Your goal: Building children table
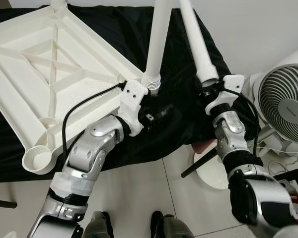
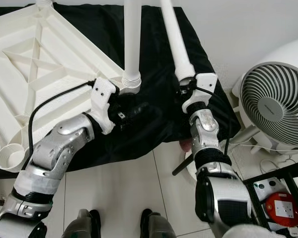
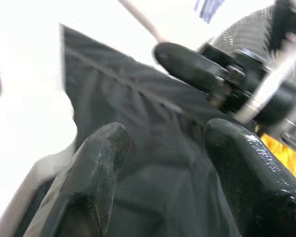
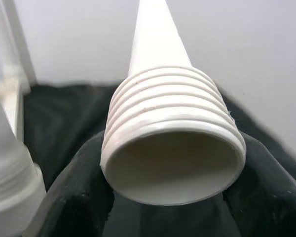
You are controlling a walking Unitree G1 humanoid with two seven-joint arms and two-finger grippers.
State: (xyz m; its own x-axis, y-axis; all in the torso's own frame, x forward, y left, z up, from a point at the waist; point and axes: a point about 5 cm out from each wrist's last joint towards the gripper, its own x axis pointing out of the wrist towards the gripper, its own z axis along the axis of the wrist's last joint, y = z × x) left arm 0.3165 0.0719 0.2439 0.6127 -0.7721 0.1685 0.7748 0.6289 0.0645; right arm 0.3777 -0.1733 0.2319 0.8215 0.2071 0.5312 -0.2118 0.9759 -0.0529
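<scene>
A white plastic table top [image 1: 20, 74] lies upside down on a black cloth [image 1: 114, 29]. One white leg [image 1: 156, 44] stands upright at its near right corner. My left gripper [image 1: 161, 113] is open just below that leg's base, over the cloth, and its fingers [image 3: 101, 163] are spread with nothing between them. My right gripper [image 1: 208, 89] is shut on the threaded end of a second white leg [image 1: 196, 34], which points up and away, tilted slightly left. The hollow threaded end [image 4: 172, 128] sits between the right gripper's black fingers [image 4: 71, 202].
An empty round socket [image 1: 37, 159] is at the top's near left corner. A leg base [image 1: 58, 4] shows at the far corner. A white fan [image 1: 284, 101] stands on the right, with its round base [image 1: 213, 171] and a black rod [image 1: 201, 163] on the tiled floor. My feet [image 1: 129, 225] are below.
</scene>
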